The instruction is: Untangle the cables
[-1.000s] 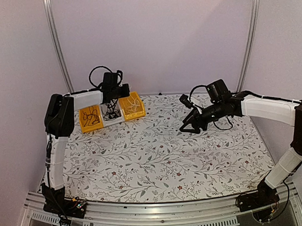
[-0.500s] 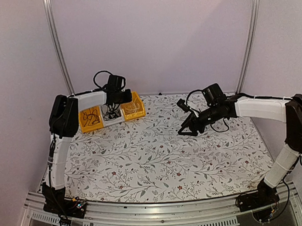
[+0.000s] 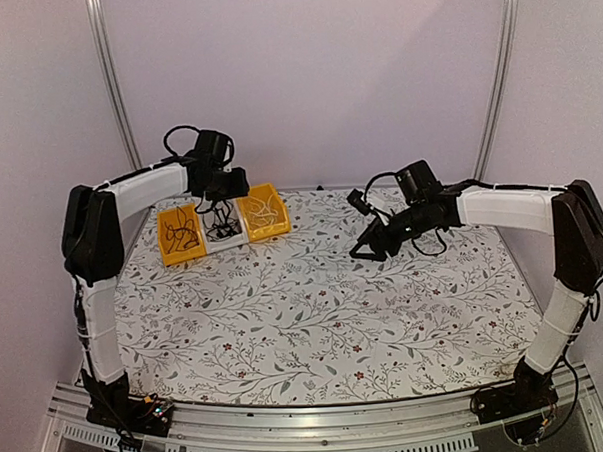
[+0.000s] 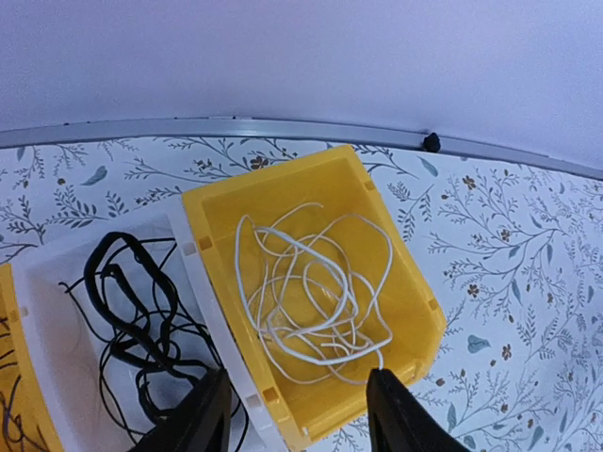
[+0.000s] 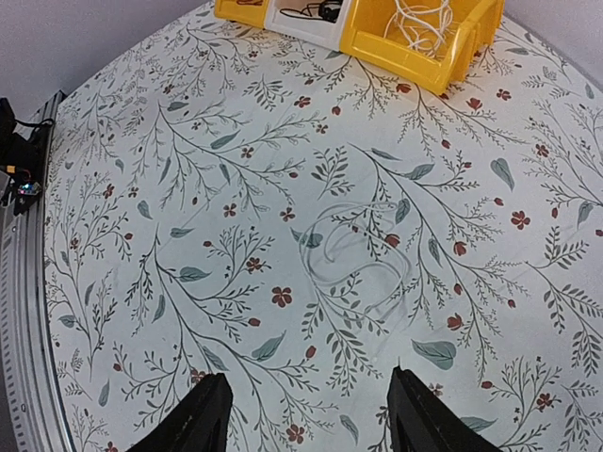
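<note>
Cables (image 4: 141, 356) lie just ahead of your left gripper (image 4: 297, 414), jaws wide apart and empty: the black tangle in the white bin (image 4: 47, 282) off its left finger, the white cord (image 4: 300, 282) in the yellow bin (image 4: 410, 292) dead ahead. Your right gripper (image 5: 306, 414), likewise spread and empty, hangs over the table (image 5: 188, 188), well apart from the bins.

White-sleeved arms (image 3: 145, 190) (black joints, looped wiring).
</note>
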Motion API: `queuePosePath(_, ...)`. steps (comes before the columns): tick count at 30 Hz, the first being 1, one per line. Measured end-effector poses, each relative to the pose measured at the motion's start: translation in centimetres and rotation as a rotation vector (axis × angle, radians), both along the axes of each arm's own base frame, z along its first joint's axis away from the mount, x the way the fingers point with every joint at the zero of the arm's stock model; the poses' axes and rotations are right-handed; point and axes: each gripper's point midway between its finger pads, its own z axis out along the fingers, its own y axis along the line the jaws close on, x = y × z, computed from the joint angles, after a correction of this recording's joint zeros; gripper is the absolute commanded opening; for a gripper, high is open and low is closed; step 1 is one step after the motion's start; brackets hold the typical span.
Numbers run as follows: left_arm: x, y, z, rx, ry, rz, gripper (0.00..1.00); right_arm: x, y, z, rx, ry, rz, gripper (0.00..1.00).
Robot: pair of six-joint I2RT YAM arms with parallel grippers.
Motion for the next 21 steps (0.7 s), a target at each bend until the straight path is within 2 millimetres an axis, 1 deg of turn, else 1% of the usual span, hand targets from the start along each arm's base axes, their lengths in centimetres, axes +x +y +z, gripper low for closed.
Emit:
queuePosePath(4,-3.3,0.9,1.9,-0.011,0.008,-0.014,0.52,1.1,-0.3,-1.6,-0.033,0.011,-0.026,0.60)
queuePosePath(6,-5.2,0.9,2.6,-0.030,-0.001,-0.047,0.53,1.2,-0.5,-2.9,-0.056,0.029,-0.032,0.60)
queuePosePath(8,-7.2,0.2,3.3,-0.049,-0.021,-0.101,0.54,1.3,-0.5,-4.1,-0.072,0.048,-0.033,0.60)
queuePosePath(10,-9.6,-1.7,4.1,-0.074,-0.054,-0.192,0.54,1.2,-0.5,-5.2,-0.086,0.068,-0.030,0.61)
queuePosePath(13,-13.2,-6.3,5.2,-0.119,-0.097,-0.364,0.54,1.5,-0.4,-6.4,-0.101,0.088,-0.027,0.61)
queuePosePath(15,-15.1,-8.9,5.1,-0.150,-0.099,-0.454,0.54,2.2,0.0,-6.7,-0.101,0.084,-0.026,0.61)
queuePosePath(17,-17.0,-10.9,4.4,-0.173,-0.077,-0.524,0.54,3.1,0.6,-6.7,-0.095,0.076,-0.024,0.61)
queuePosePath(19,-17.9,-11.8,3.7,-0.188,-0.046,-0.550,0.53,3.9,1.2,-6.7,-0.084,0.071,-0.019,0.61)
queuePosePath(21,-18.1,-12.0,3.0,-0.202,-0.021,-0.547,0.53,4.5,1.9,-6.8,-0.069,0.073,-0.006,0.60)
